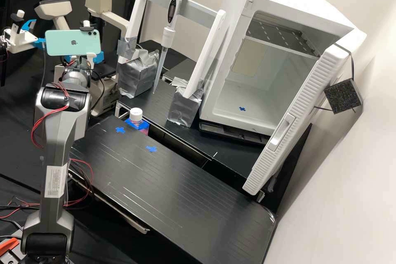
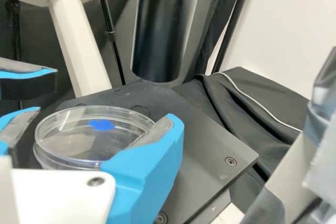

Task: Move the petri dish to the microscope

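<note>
At the stage [image 2: 207, 156], the tool [image 1: 99, 57] brackets the dish [image 2: 71, 139].

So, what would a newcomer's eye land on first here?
Probably the big white cabinet, its door open, at the right of the high view, and the mint-green phone mounted at the arm's far end. Next comes the pipette, hung tip-down in a white frame between them. In the wrist view, it's the clear petri dish at the end effector, by the microscope's dark stage.
</note>
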